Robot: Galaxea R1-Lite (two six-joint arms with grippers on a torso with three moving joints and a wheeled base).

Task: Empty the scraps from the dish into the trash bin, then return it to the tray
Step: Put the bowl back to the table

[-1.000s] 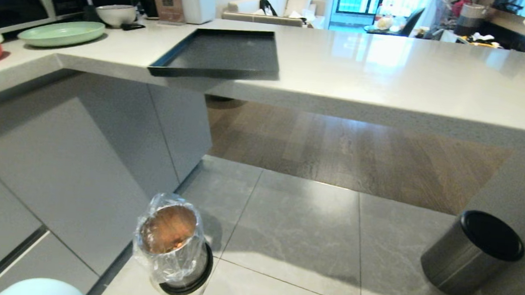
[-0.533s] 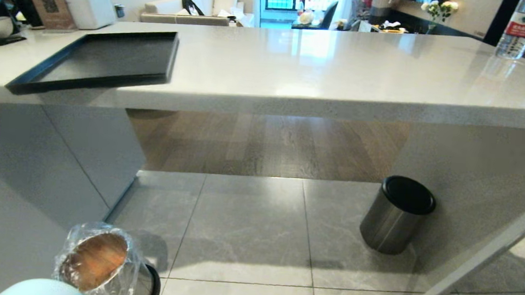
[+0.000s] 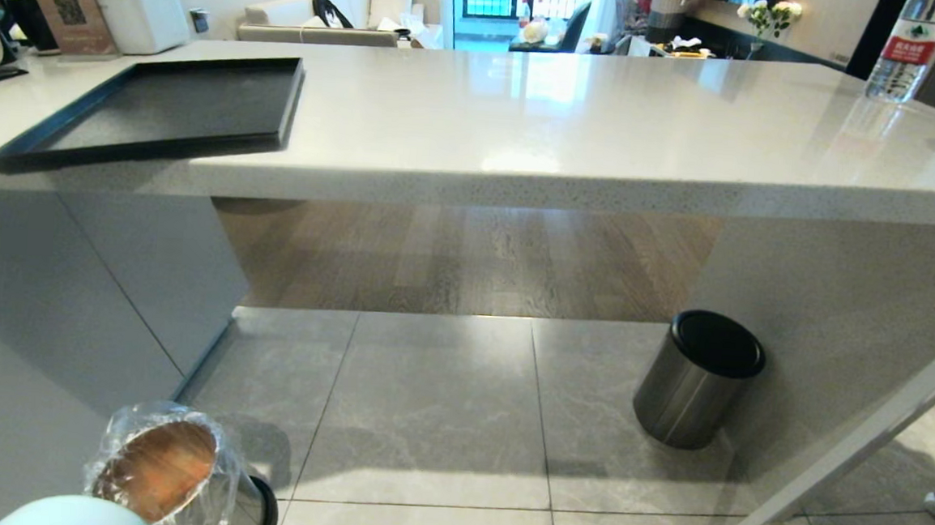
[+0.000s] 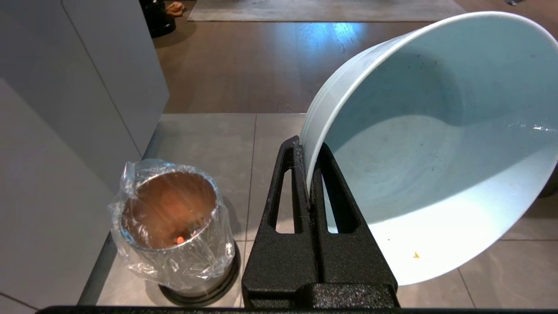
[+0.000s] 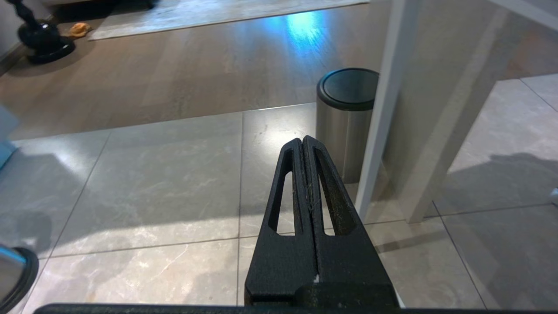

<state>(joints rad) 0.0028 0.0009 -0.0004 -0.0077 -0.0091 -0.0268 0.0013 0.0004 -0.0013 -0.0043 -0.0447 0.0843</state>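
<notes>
Since a second ago the whole head view has swung, so the tray [image 3: 152, 109] now sits far left on the counter [image 3: 573, 131] and the steel bin [image 3: 695, 382] has slid toward the middle; this is camera motion, not moved objects. Low at the left, the left gripper [image 4: 310, 150] is clamped on the rim of the dish [image 4: 436, 144], which is tilted on its side above the tiled floor [image 3: 441, 423], near the trash bin [image 4: 172, 231] but not over it. An orange scrap [image 4: 179, 239] lies inside that bin; a tiny yellow crumb [image 4: 416, 255] clings to the dish. The right gripper [image 5: 307, 144] hangs over the floor, fingers pressed together, empty, facing the steel bin and a white stool leg [image 5: 383, 104].
</notes>
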